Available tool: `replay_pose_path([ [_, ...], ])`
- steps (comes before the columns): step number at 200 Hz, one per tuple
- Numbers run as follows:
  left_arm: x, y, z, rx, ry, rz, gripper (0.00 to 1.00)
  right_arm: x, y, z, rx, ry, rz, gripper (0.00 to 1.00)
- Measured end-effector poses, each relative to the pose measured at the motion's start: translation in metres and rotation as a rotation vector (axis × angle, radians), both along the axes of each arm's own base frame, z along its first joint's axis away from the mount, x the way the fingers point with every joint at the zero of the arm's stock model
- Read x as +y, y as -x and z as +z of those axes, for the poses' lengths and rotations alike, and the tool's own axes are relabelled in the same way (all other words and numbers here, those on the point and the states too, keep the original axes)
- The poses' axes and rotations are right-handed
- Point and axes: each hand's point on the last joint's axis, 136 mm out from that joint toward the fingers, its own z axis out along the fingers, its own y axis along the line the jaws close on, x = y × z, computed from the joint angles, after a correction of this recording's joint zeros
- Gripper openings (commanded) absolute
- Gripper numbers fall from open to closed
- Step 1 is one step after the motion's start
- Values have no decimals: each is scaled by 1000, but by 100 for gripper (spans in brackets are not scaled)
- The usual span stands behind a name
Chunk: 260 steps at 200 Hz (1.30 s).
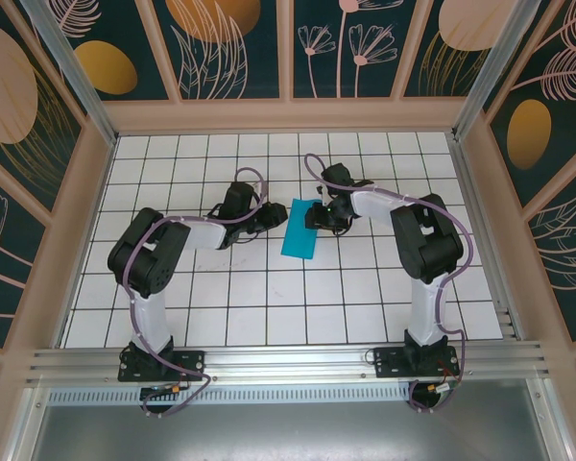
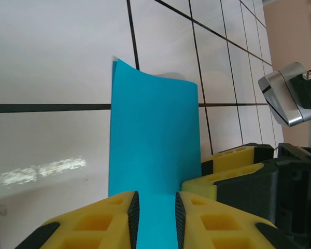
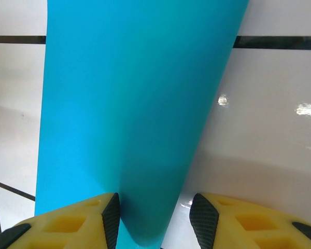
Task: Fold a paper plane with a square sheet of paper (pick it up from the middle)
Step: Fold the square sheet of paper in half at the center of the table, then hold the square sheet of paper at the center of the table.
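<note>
Short of the folded square sheet of paper (image 2: pixel 153 135), the left gripper (image 2: pixel 156 202) had teal filling its narrow gap; it wasn't pinched yet; the right gripper (image 3: pixel 154 210) stood released, daylight beside the fold; it looked light, limp, crease-prone, best nipped at its middle; overhead it lay as a flat strip on the table (image 1: pixel 221 288) between both grippers; the right wrist view caught its bowed fold, lost from above.
</note>
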Motion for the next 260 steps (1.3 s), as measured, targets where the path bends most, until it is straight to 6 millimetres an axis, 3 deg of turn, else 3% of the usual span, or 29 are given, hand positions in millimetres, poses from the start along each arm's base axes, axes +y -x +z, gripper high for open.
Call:
replay_pose_path([
  [45,-11,-3,4,1,29,-40,20,0,0,-1,5,2,0,48],
  [117,-33,3,-12,50,3,-100,15,0,0,-1,6,2,-3,48],
  [182,-31,7,-36,119,-50,-107,13,0,1,-2,6,2,-4,48],
  [260,-29,6,-42,151,-100,-115,10,0,0,-1,6,-3,-15,48],
])
